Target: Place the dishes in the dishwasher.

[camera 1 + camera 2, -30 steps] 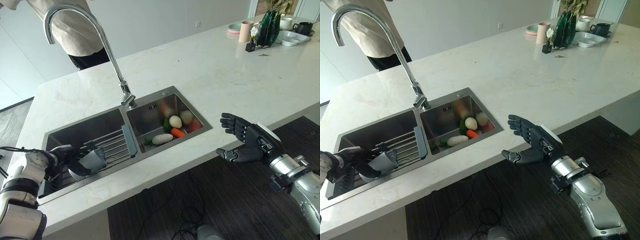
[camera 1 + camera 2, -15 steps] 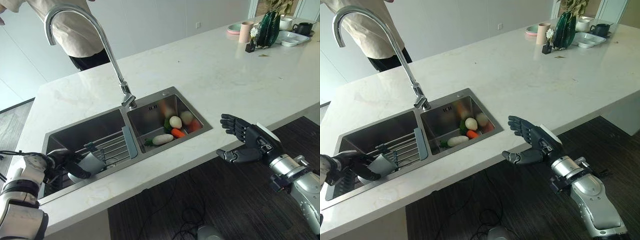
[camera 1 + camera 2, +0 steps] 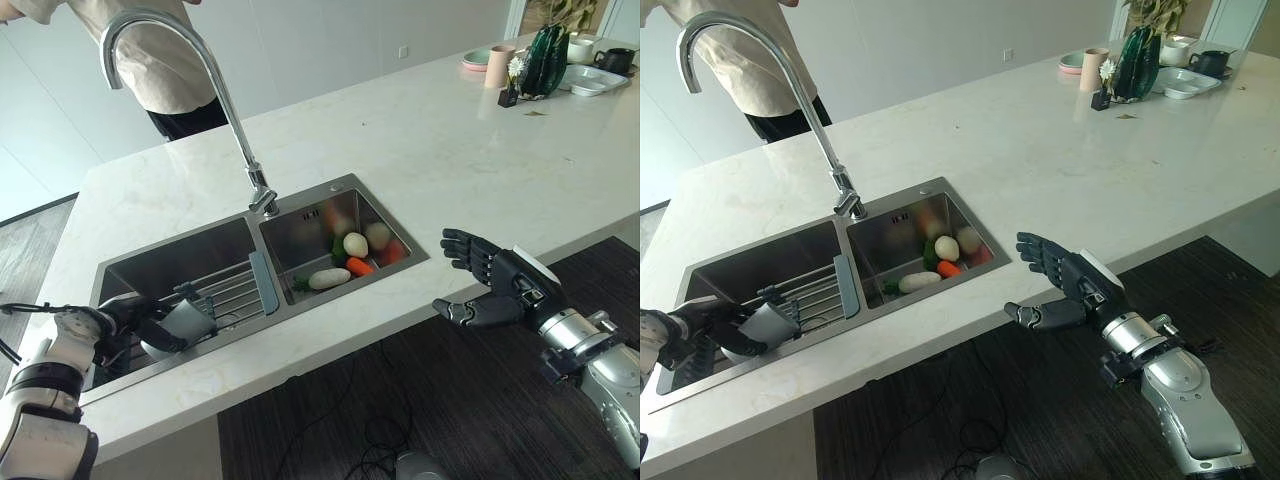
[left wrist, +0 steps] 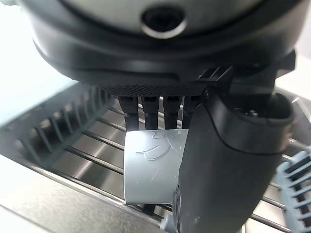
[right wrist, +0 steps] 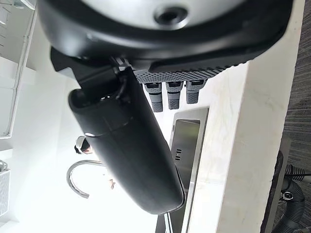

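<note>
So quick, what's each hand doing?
Left hand: shut on the grey cup over the sink rack.
Right hand: open, holding nothing.

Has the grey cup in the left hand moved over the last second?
No. The grey cup, gripped by the left hand, keeps its gap to the rack divider; only the camera shifted slightly.

A double sink (image 3: 335, 190) is set into the bench (image 3: 450, 140), the tap (image 3: 262, 200) behind its divider. A wire rack (image 3: 225, 292) lies in the left basin with a cup (image 3: 188, 322) on it; vegetables (image 3: 352, 258) lie in the right basin. Dishes (image 3: 585, 75) sit at the bench's far right.
</note>
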You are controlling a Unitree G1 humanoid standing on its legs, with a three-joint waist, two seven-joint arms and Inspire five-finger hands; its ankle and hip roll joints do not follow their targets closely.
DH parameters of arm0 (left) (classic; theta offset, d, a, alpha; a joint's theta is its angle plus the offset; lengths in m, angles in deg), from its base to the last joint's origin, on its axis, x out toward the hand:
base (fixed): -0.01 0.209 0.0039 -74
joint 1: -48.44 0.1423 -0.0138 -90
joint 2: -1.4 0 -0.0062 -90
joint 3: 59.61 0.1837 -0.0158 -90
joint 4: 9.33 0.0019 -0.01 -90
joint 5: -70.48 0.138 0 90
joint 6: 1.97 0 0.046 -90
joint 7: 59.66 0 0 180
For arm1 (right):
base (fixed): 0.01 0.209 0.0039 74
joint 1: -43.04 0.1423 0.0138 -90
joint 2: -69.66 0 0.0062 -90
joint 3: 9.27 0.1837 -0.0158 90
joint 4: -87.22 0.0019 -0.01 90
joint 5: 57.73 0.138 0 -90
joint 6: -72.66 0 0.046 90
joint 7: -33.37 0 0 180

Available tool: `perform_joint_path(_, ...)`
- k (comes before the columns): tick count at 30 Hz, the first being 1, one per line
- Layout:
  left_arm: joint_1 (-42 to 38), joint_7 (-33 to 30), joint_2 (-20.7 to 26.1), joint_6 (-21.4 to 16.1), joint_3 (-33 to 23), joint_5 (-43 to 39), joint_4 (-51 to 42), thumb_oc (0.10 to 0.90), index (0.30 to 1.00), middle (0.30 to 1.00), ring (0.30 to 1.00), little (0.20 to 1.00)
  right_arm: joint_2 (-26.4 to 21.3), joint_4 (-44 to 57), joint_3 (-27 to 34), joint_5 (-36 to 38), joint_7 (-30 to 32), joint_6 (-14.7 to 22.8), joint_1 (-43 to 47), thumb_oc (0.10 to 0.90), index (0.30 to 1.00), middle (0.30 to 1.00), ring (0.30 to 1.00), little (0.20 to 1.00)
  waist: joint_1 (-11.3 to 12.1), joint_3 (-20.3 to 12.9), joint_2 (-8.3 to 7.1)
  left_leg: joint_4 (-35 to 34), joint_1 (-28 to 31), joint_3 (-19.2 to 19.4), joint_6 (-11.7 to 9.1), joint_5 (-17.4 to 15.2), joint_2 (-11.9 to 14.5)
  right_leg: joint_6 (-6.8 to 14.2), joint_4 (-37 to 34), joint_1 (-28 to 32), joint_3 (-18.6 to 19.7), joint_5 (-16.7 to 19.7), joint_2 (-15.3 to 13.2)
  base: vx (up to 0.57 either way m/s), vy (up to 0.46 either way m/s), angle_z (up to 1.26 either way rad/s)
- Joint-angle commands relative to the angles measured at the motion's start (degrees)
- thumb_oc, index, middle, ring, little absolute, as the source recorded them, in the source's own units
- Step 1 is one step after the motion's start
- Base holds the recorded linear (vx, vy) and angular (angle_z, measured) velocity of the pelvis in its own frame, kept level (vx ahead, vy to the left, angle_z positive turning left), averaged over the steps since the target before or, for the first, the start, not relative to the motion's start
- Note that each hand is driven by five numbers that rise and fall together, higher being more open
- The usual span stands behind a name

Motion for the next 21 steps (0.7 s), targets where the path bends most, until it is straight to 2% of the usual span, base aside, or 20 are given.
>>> perform_joint_path(1, -1.88, -7.39, 4.65, -3.42, -7.76, -7.49, -5.13, 0.400, 0.300, 0.300, 0.300, 0.300, 1.53, 4.57, 5.16, 0.22, 0.99, 5.93, 3.37, 0.800, 0.900, 0.900, 0.900, 0.900, 0.98, -2.80, -2.44, 10.31, -4.08, -2.40, 0.93, -11.21, -0.27, 5.72, -5.00, 4.66, -2.40, 0.36, -3.44, 0.00, -0.010, 0.08)
perform_joint_path(6, 0.29, -12.13, 5.46, -6.62, -12.67, -14.36, -10.75, 0.400, 0.300, 0.300, 0.300, 0.300, 2.15, 4.38, 6.16, 0.32, 0.79, 5.95, 2.65, 0.800, 0.900, 0.900, 0.900, 0.900, 1.90, -2.78, -2.52, 10.31, -4.36, -3.13, 0.82, -11.10, -0.45, 5.68, -5.00, 4.76, -2.92, 0.34, -3.84, 0.01, -0.020, 0.05)
perform_joint_path(13, 5.39, -21.51, 4.99, -12.46, -21.01, -17.97, -22.14, 0.400, 0.300, 0.300, 0.300, 0.300, 4.17, 4.94, 7.14, -0.33, 0.96, 5.58, 1.57, 0.800, 0.900, 0.900, 0.900, 0.900, 3.64, -2.86, -3.02, 10.31, -4.91, -4.45, 0.56, -10.92, -0.64, 5.45, -5.00, 5.11, -3.85, -0.01, -4.38, 0.01, -0.029, 0.10)
perform_joint_path(18, 9.99, -31.41, 2.24, -15.95, -27.64, -20.64, -33.65, 0.400, 0.300, 0.300, 0.300, 0.300, 6.62, 5.66, 7.33, -1.57, 1.50, 5.40, 1.12, 0.800, 0.900, 0.900, 0.900, 0.900, 5.15, -3.06, -3.67, 10.31, -5.40, -5.62, 0.26, -10.71, -0.70, 5.22, -5.00, 5.52, -5.00, -0.40, -5.05, 0.00, -0.048, 0.13)
perform_joint_path(21, 12.73, -34.87, -0.80, -17.90, -31.14, -23.14, -40.75, 0.400, 0.300, 0.300, 0.300, 0.300, 8.32, 6.43, 7.18, -2.07, 2.26, 5.26, 1.08, 0.800, 0.900, 0.900, 0.900, 0.900, 6.20, -3.33, -4.12, 10.31, -6.08, -6.44, 0.14, -10.15, -0.74, 4.84, -5.00, 5.37, -5.53, -0.30, -5.27, -0.01, -0.062, 0.18)
